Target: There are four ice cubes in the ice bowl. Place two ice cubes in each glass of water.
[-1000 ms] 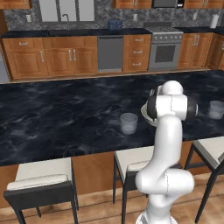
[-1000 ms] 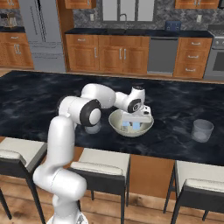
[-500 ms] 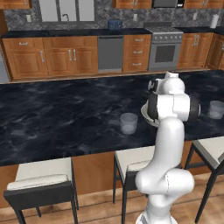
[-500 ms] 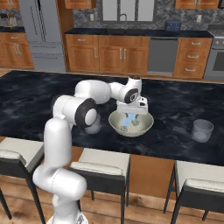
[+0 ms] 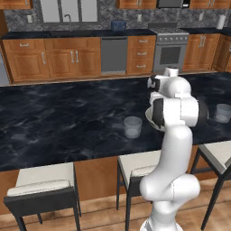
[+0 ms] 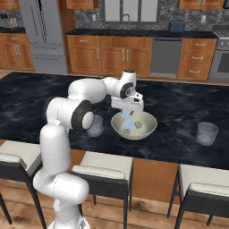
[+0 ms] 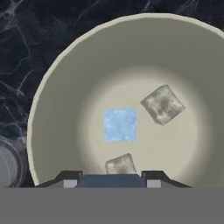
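My gripper (image 6: pixel 127 112) hangs just above the cream ice bowl (image 6: pixel 134 134), shut on a pale blue ice cube (image 6: pixel 126 112). From the hand camera the held cube is a dark blue bar between my fingertips (image 7: pixel 109 180). Below it, the bowl (image 7: pixel 52 87) holds three ice cubes: a blue one (image 7: pixel 120 124) in the middle and two greyish ones (image 7: pixel 162 104) (image 7: pixel 120 164). One glass of water (image 6: pixel 95 125) stands just left of the bowl, half behind my arm; it also shows as a glass (image 5: pixel 132 126). The other glass (image 6: pixel 207 133) stands well to the right.
Everything sits on a dark marble island counter (image 6: pixel 179 107). Stools (image 6: pixel 105 167) line its near edge. Cabinets, a dishwasher and a stove run along the far wall.
The gripper has risen out of the bowl with the blue cube and drifted a little toward the near glass. The cubes in the bowl have not moved.
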